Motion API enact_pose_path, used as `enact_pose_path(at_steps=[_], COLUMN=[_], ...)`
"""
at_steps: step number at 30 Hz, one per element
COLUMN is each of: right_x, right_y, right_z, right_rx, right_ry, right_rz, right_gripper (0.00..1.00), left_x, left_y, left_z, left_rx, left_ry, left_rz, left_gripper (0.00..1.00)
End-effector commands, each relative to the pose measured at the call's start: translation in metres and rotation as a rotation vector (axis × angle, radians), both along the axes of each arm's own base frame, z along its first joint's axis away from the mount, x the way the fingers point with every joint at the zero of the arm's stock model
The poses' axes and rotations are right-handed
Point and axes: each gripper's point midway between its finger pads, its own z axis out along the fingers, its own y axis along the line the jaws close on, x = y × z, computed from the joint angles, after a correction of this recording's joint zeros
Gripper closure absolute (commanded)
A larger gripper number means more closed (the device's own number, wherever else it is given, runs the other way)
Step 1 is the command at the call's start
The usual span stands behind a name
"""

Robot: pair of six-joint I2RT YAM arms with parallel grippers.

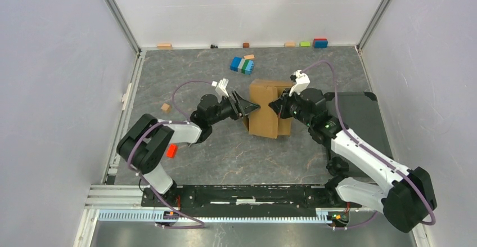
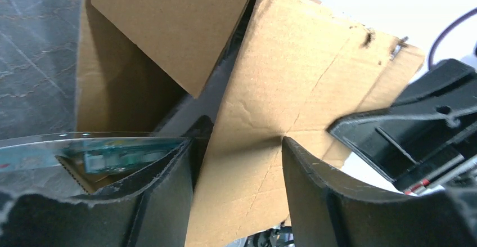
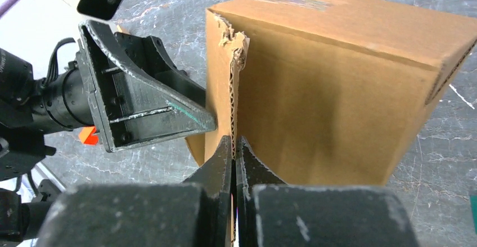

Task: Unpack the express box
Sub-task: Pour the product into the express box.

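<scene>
The express box (image 1: pixel 264 112) is a brown cardboard carton standing mid-table between both arms. My left gripper (image 1: pixel 253 107) is at its left side and is open: in the left wrist view its fingers (image 2: pixel 315 191) stand wide apart, with a flap's flat face (image 2: pixel 264 89) between and beyond them. One finger lies by the box's opening, where a clear item with blue-green print (image 2: pixel 112 154) shows. My right gripper (image 3: pixel 233 146) is shut on the corrugated edge of a flap (image 3: pixel 232 89) at the box's (image 3: pixel 337 89) corner.
A blue-green block cluster (image 1: pixel 242 64) lies behind the box, with an orange block (image 1: pixel 165 107) at the left. A flat black tray (image 1: pixel 360 112) sits under the right arm. Small blocks (image 1: pixel 320 43) line the back wall. White walls enclose the table.
</scene>
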Motion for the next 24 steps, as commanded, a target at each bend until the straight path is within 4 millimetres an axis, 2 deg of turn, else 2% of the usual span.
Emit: enact_pose_path(at_steps=[1, 3, 5, 8, 9, 11, 15, 17, 19, 22, 24], right_x=[-0.003, -0.003, 0.002, 0.010, 0.013, 0.018, 0.030, 0.038, 0.045, 0.053, 0.051], right_y=[0.009, 0.008, 0.007, 0.000, -0.002, -0.008, -0.027, -0.045, -0.068, -0.124, -0.163], right_z=[-0.010, -0.015, -0.012, -0.013, -0.011, -0.009, 0.007, 0.021, 0.034, 0.045, 0.038], right_rx=[0.042, 0.064, 0.095, 0.092, 0.094, 0.086, 0.025, -0.014, -0.052, -0.112, -0.118], right_ry=[0.095, 0.132, 0.132, 0.149, 0.145, 0.144, 0.099, 0.067, 0.040, 0.035, 0.053], right_rz=[0.109, 0.124, 0.121, 0.096, 0.088, 0.069, -0.002, -0.071, -0.154, -0.372, -0.509], right_gripper=[1.00, 1.00, 1.00, 1.00, 0.97, 0.88, 0.48, 0.35, 0.25, 0.16, 0.12], left_x=[-0.010, -0.011, -0.011, -0.008, -0.008, -0.008, -0.007, -0.005, -0.004, -0.006, -0.010], left_y=[-0.018, -0.024, -0.027, -0.029, -0.030, -0.031, -0.037, -0.035, -0.032, -0.033, -0.030], left_z=[0.023, 0.020, 0.019, 0.017, 0.018, 0.023, 0.048, 0.070, 0.092, 0.118, 0.137], left_rx=[-0.145, -0.160, -0.188, -0.221, -0.234, -0.267, -0.351, -0.438, -0.544, -0.595, -0.626], left_ry=[-0.046, -0.032, -0.015, 0.005, 0.017, 0.025, 0.019, 0.017, 0.032, 0.017, 0.004], left_rz=[-0.103, -0.125, -0.136, -0.134, -0.136, -0.142, -0.191, -0.220, -0.246, -0.288, -0.306], left_gripper=[0.39, 0.43, 0.50, 0.68, 0.72, 0.77, 0.90, 0.97, 0.98, 0.98, 0.98])
